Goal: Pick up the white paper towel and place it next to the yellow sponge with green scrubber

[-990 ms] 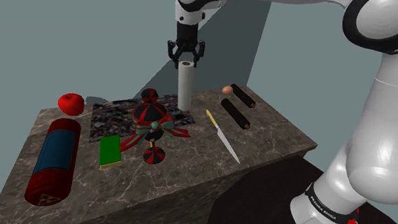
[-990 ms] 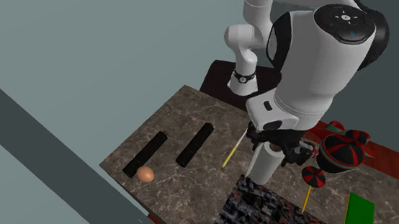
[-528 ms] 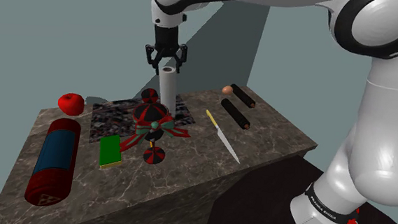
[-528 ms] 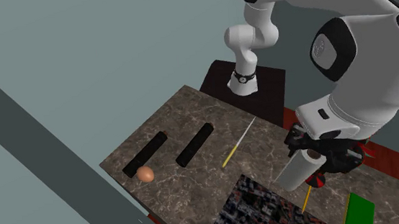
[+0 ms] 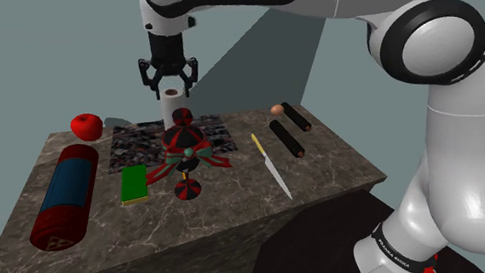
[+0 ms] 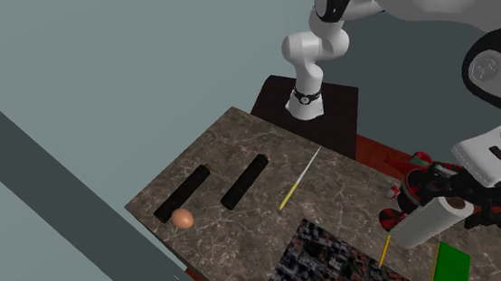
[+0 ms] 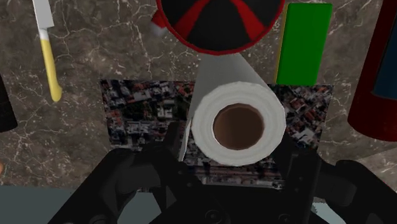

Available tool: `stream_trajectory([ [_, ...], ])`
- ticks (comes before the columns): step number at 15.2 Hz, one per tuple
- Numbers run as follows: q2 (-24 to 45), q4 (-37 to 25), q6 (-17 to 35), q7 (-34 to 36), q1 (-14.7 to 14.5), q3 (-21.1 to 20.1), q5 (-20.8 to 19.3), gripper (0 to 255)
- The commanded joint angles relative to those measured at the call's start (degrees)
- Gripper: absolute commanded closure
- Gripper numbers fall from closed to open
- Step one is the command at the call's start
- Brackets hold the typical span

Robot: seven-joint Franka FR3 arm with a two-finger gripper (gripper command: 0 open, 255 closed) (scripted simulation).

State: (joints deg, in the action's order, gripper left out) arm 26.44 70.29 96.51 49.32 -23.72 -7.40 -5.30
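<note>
Veined marble counter (image 5: 333, 162); claw (image 5: 170, 86) clasps cylindrical paper towel (image 7: 229, 86), seemingly clear of patterned mat (image 7: 140, 118).

- Paper towel (image 7: 237, 124): white, matt paper, smooth outer wrap; brown core, cardboard-like.
- Counter (image 5: 228, 209): brown marble-type stone w/ pale veins, smooth, slight sheen.
- Mat (image 7: 137, 116): flat sheet w/ printed aerial-city pattern, matt; material can't tell.
- Knife (image 5: 271, 165): smooth yellow handle, plastic-looking; pale blade, prob. metal.
- Sponge (image 7: 304, 41): green top, flat & matt; thin yellow edge.
- Gripper (image 5: 168, 78): black, matt.
- Arm (image 5: 453, 151): white shell, glossy w/ soft highlights.
</note>
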Motion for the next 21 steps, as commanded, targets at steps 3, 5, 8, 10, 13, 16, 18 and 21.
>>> stream_trajectory([
  [3, 6.7, -10.6, -4.1, 4.1, -4.1, -0.8, -1.2, 255],
  [5, 6.2, -8.2, -2.2, 4.2, -4.0, -0.8, -1.1, 255],
  [8, 5.7, -5.1, 0.4, 4.3, -3.8, -0.8, -1.1, 255],
  [10, 6.0, -6.3, -0.5, 4.2, -3.8, -0.8, -1.1, 0],
  [13, -7.8, 21.9, 24.4, 3.3, 1.7, -1.5, 4.4, 0],
  [16, -7.7, 23.9, 27.1, 3.2, 1.7, -1.3, 4.7, 0],
  [18, -7.0, 24.3, 28.3, 3.3, 1.6, -1.3, 4.6, 0],
  [21, -5.5, 24.9, 30.3, 3.4, 1.5, -1.2, 4.4, 0],
])
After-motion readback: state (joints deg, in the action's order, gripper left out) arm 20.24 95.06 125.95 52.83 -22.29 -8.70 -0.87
